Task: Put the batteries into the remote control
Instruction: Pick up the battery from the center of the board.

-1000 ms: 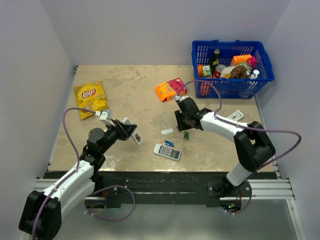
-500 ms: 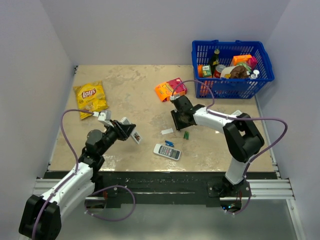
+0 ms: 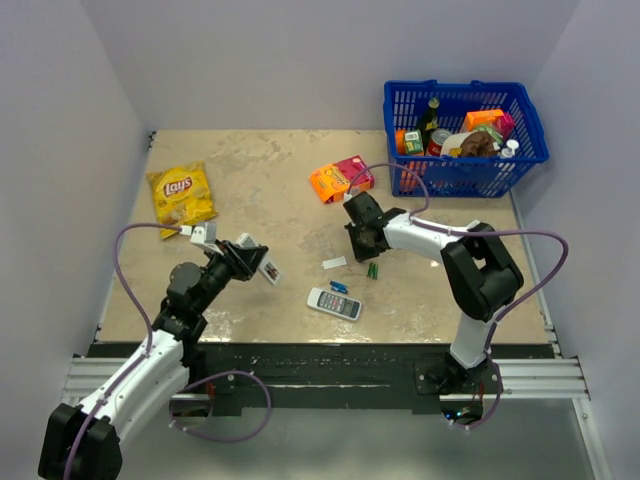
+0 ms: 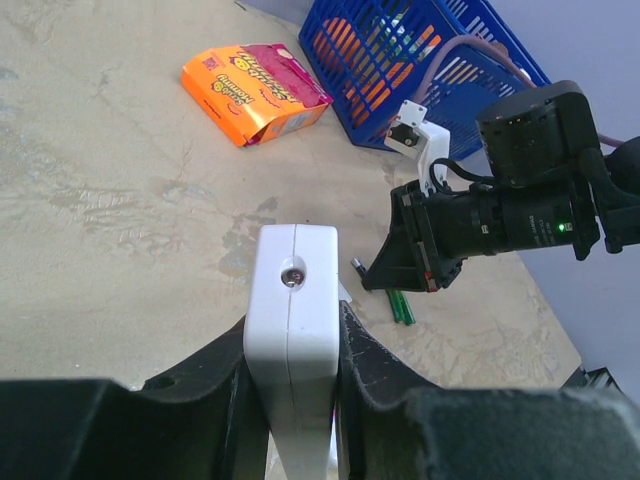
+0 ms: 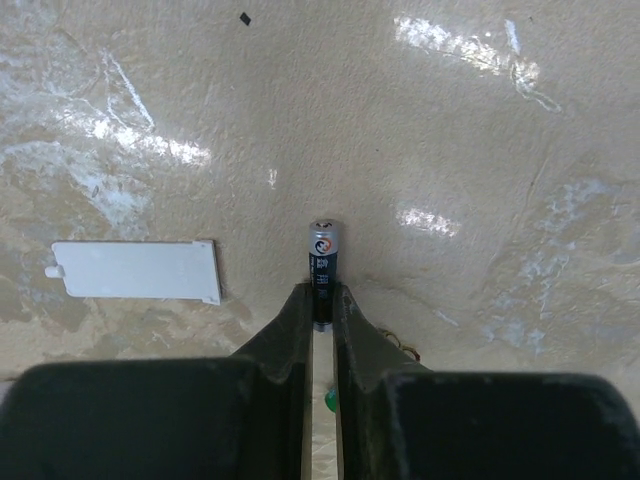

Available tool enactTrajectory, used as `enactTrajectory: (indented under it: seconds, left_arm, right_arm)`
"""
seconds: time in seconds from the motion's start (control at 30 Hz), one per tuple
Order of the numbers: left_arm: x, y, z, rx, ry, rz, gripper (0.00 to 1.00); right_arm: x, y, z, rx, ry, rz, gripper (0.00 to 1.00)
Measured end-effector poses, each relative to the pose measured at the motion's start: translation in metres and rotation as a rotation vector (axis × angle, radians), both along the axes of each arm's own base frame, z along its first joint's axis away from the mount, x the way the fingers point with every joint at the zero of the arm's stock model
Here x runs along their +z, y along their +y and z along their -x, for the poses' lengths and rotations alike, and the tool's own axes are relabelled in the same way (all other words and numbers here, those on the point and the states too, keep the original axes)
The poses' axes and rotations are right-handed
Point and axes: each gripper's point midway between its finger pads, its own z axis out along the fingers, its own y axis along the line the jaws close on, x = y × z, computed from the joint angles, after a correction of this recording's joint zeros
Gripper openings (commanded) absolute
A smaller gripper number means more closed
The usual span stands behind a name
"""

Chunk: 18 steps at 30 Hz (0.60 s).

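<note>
Right gripper [image 5: 320, 303]: is pinching small dark cylindrical battery [image 5: 323, 258], flat white rectangular cover [image 5: 135, 271] lying nearby.
Left gripper [image 4: 292, 350]: is clamping slim white stick-shaped remote [image 4: 292, 285].

Bare tabletop [image 3: 260, 190] wide open between chip bag [image 3: 182, 195] and snack box [image 3: 340, 178], cover [image 3: 334, 263], green pair [image 3: 372, 270], blue item [image 3: 339, 287] and grey remote [image 3: 333, 303] crowding the surface near right gripper [image 5: 320, 298], basket [image 3: 460, 175] blocking far right corner

The remote control [image 4: 293, 280] is running off the bottom edge of the left wrist view, its lower length lying hidden between the fingers [image 4: 375, 375] of the left gripper [image 4: 290, 325]. The battery [image 5: 324, 258] is sitting with its near end hidden between the fingers [image 5: 285, 335] of the right gripper [image 5: 320, 292].
</note>
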Motion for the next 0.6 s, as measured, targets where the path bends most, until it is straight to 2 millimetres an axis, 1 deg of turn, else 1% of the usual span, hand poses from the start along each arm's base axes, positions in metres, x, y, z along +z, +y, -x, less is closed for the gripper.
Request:
enactTrajectory:
  seconds: [0.03, 0.1, 0.13, 0.23, 0.4, 0.6]
  left_arm:
    - [0.001, 0.000, 0.000, 0.002, -0.004, 0.001, 0.00]
    - [0.003, 0.001, 0.000, 0.006, -0.009, 0.003, 0.00]
    - [0.003, 0.002, 0.000, 0.008, -0.010, 0.004, 0.00]
    - [0.003, 0.002, 0.000, 0.011, -0.009, 0.003, 0.00]
    - [0.004, 0.002, 0.001, 0.011, -0.011, 0.003, 0.00]
    - [0.005, 0.002, 0.001, 0.011, -0.013, 0.004, 0.00]
  right_arm:
    - [0.000, 0.000, 0.000, -0.014, -0.001, -0.002, 0.06]
    - [0.000, -0.001, 0.000, -0.044, 0.000, -0.007, 0.13]
    - [0.000, -0.001, 0.001, -0.053, 0.002, -0.010, 0.23]
    - [0.000, 0.000, 0.003, -0.079, 0.004, -0.025, 0.33]
    - [0.000, 0.004, 0.012, -0.082, 0.012, -0.036, 0.36]
    - [0.000, 0.018, 0.024, -0.044, 0.028, -0.059, 0.36]
